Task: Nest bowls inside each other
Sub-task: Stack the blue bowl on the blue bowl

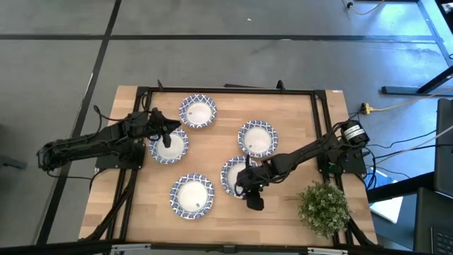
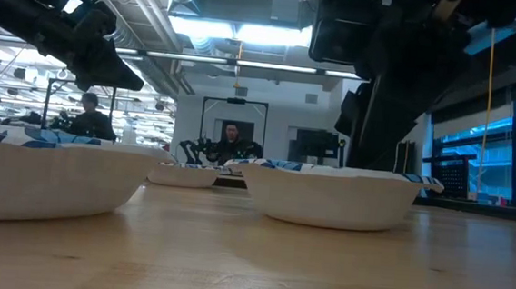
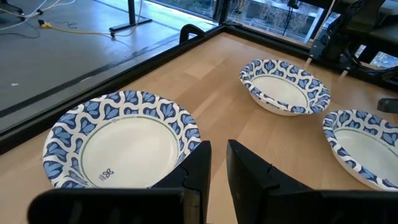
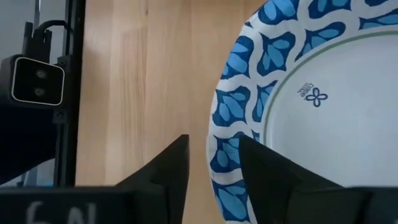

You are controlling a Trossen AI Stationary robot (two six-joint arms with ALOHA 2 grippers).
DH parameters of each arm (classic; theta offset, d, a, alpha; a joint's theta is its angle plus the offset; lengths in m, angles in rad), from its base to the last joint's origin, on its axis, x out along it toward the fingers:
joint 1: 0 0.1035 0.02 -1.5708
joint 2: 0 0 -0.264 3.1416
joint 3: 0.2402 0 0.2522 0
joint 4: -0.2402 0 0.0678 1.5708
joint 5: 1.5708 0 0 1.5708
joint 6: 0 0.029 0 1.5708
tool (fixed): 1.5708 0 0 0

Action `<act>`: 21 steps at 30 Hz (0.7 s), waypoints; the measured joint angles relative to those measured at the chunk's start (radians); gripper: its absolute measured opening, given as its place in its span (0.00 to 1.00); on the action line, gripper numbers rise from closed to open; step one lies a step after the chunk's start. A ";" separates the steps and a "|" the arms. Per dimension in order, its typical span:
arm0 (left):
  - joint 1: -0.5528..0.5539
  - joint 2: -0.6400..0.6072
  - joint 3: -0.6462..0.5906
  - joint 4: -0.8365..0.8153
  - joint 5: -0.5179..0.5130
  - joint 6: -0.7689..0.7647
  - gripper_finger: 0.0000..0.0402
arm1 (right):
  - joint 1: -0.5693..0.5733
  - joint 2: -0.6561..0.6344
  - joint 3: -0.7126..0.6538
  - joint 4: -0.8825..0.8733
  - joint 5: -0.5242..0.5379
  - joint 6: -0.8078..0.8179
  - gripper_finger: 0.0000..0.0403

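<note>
A: On the pale wooden table (image 1: pixel 297 134), five shallow round bowls with blue-and-white patterned rims (image 1: pixel 197 111) spread well apart. Left gripper (image 1: pixel 166 130) over the left-middle bowl (image 1: pixel 168 145), fingers narrow, nothing visibly held.

B: Right gripper (image 1: pixel 250 183) at the near-centre bowl (image 4: pixel 323 106), rim between the slightly parted fingers, possibly not clamped. Probably light, thin, a bit flexible; best pinched at the rim. Bushy green potted plant (image 1: pixel 323 206) just beside.

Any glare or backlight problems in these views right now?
Low view: bright ceiling lights behind leave both arms as dark silhouettes, and the near bowl looks soft. High view: even light. Right wrist view: the bowl rim is sharp, without glare.
</note>
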 joint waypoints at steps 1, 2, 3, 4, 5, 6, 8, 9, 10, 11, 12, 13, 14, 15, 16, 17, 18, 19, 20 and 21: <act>0.000 0.000 0.000 0.000 0.000 0.000 0.12 | 0.000 0.000 0.000 0.001 0.001 0.000 0.38; 0.000 0.000 0.000 0.000 0.000 0.000 0.12 | 0.000 0.000 0.000 0.001 0.001 0.001 0.39; 0.000 0.000 0.000 0.000 0.000 0.000 0.12 | 0.000 0.000 0.000 0.001 0.002 0.004 0.41; 0.000 0.000 0.000 0.000 0.000 0.000 0.12 | 0.000 0.000 0.000 -0.001 0.006 0.006 0.43; 0.000 0.000 0.000 0.000 0.000 0.000 0.12 | 0.000 0.000 0.000 -0.002 0.021 0.006 0.46; 0.000 0.000 0.000 0.000 0.000 0.000 0.12 | 0.000 0.000 0.000 -0.002 0.038 0.006 0.48; 0.000 0.000 0.000 0.000 0.000 0.000 0.12 | 0.000 0.000 0.000 -0.002 0.055 0.008 0.53; 0.000 0.000 0.000 0.000 0.000 0.000 0.12 | 0.000 0.000 0.000 -0.002 0.055 0.008 0.55; 0.000 0.000 0.000 0.000 0.000 0.000 0.12 | 0.000 0.000 0.000 -0.002 0.055 0.006 0.58; 0.000 0.000 0.000 0.000 0.000 0.000 0.12 | 0.000 0.000 0.000 -0.002 0.055 0.006 0.59; 0.000 0.000 0.000 0.000 0.000 0.000 0.12 | 0.001 0.000 0.000 -0.001 0.054 0.006 0.61; 0.000 0.000 0.000 0.000 0.000 0.001 0.12 | 0.003 0.000 0.000 -0.001 0.048 0.006 0.62; 0.000 0.000 0.000 0.000 0.000 0.000 0.12 | 0.006 0.000 0.000 0.000 0.040 0.008 0.63; 0.000 0.000 0.000 0.000 0.000 0.001 0.12 | 0.012 0.000 0.000 0.002 0.035 0.017 0.63; 0.000 0.000 0.000 0.000 0.000 0.001 0.12 | 0.018 0.000 0.000 0.002 0.034 0.027 0.63; 0.000 0.000 0.000 0.000 0.000 0.001 0.12 | 0.026 0.000 0.000 0.002 0.033 0.028 0.64; 0.000 0.000 0.000 0.000 0.000 0.001 0.12 | 0.034 0.000 0.000 0.002 0.033 0.027 0.64; 0.000 0.000 0.000 0.000 0.000 0.001 0.12 | 0.042 0.000 0.000 0.002 0.042 0.022 0.64; 0.000 0.000 0.000 0.000 0.000 0.001 0.12 | 0.051 0.000 0.000 0.002 0.057 0.005 0.64; 0.000 0.000 0.000 0.000 0.000 0.001 0.12 | 0.059 0.000 0.000 0.002 0.076 -0.003 0.64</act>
